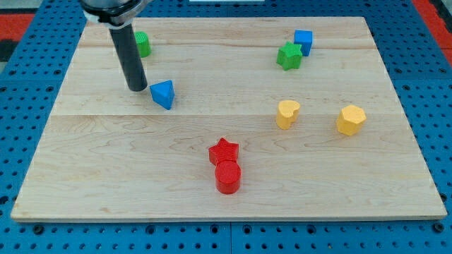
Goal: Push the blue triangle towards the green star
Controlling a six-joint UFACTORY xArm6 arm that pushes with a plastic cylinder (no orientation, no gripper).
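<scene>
The blue triangle point(163, 94) lies on the wooden board point(212, 197) at the upper left. My tip point(138, 88) rests on the board just to the triangle's left, close to it; I cannot tell whether they touch. The green star point(289, 56) lies far off at the view's upper right, touching a blue cube point(304, 41) just above and to its right.
A green block point(143, 44) sits behind the rod at the view's top left, partly hidden. A yellow heart point(287, 113) and a yellow hexagon point(350, 120) lie at the right. A red star point(224, 151) and a red cylinder point(228, 177) touch at the bottom middle.
</scene>
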